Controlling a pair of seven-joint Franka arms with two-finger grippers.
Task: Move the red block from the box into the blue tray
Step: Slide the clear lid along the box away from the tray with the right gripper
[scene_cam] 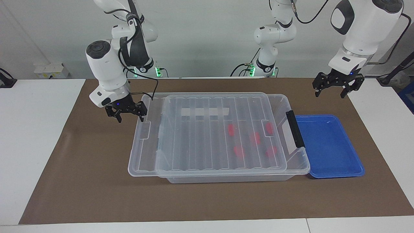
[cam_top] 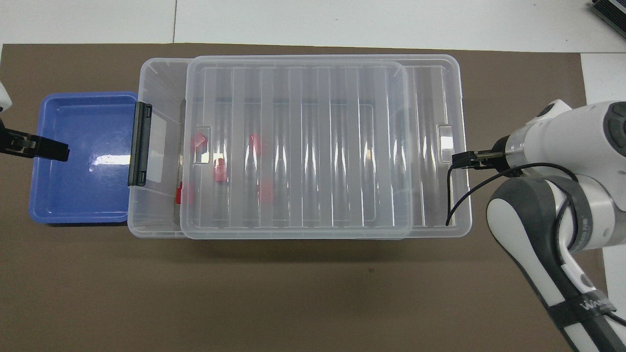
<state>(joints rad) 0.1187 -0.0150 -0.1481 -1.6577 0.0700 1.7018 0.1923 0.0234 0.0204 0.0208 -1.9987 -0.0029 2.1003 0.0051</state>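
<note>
The clear box [scene_cam: 139,168] stands mid-table with its ribbed lid [scene_cam: 200,139] lying on it, shifted away from the dark latch bar [scene_cam: 295,129]. Several red blocks [scene_cam: 256,137] lie inside near the latch end and show through the lid; they also show in the overhead view [cam_top: 220,171]. The blue tray [scene_cam: 326,145] sits empty against the latch end. My right gripper [scene_cam: 130,117] is open and empty, beside the middle of the box's rim at the right arm's end. My left gripper [scene_cam: 330,94] is open and empty, raised over the tray's outer end [cam_top: 54,149].
A brown mat [scene_cam: 81,181] covers the table under the box and tray, with white table around it. In the overhead view the box [cam_top: 156,78], lid [cam_top: 303,146] and tray [cam_top: 83,186] lie in a row, the right gripper [cam_top: 457,160] at the box's end rim.
</note>
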